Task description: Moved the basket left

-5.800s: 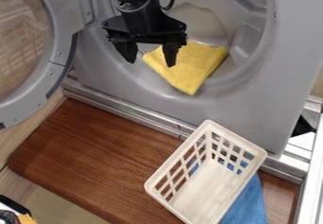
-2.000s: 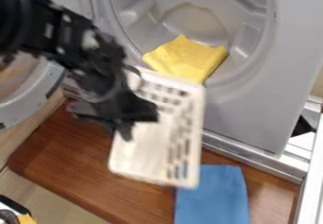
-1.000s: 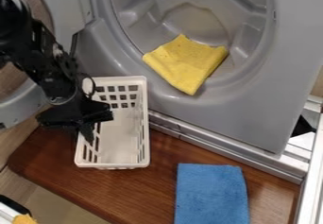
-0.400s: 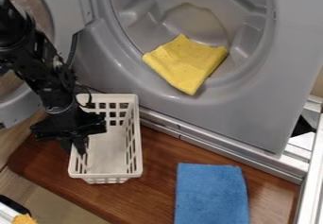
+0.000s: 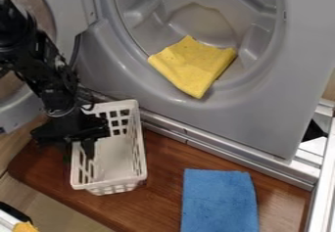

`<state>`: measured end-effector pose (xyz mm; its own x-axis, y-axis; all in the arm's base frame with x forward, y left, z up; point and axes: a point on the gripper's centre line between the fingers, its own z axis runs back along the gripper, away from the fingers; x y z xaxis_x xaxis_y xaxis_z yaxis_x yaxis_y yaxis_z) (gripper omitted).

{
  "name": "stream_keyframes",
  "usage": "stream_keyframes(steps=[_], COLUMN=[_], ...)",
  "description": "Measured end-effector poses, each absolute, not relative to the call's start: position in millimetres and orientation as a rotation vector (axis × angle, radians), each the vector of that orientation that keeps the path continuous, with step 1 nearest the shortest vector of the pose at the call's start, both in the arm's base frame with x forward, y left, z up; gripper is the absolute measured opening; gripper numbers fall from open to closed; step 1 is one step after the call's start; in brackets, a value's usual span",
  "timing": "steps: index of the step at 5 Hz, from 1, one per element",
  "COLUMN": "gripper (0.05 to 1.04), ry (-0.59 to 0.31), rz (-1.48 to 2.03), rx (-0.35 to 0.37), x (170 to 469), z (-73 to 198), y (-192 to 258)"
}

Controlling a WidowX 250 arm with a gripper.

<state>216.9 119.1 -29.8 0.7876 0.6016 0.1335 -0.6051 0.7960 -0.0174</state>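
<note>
The gripper (image 5: 78, 150) is at the left, over the left long side of the white basket (image 5: 116, 160). Its fingers are parted, one outside that side and one inside the basket. The basket rests on the left part of the brown wooden board (image 5: 163, 177), turned slightly, with its open top facing up. The arm and gripper hide the basket's upper left corner and part of its left rim.
A blue cloth (image 5: 219, 201) lies on the board, right of the basket. Behind stands a grey machine front (image 5: 262, 113) with a yellow cloth (image 5: 193, 67) in its round opening. The opened round door (image 5: 59, 69) is behind the arm; a metal rail (image 5: 216, 146) edges the board.
The basket has come from the lower right to the left side, carried by the gripper. Most recently it has turned a little and settled, while the fingers have parted slightly and the arm has barely moved.
</note>
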Motion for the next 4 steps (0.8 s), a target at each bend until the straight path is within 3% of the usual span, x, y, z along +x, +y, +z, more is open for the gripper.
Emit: stream_keyframes(steps=[1, 2, 4], gripper=[0.941, 1.009, 0.999], ry=[-0.136, -0.163, -0.242], rz=[0.642, 0.598, 0.534], rx=[0.031, 0.057, 0.085], x=[219.8, 227.8, 232.8], z=[-28.0, -11.6, 36.5], y=[119.2, 119.0, 111.4])
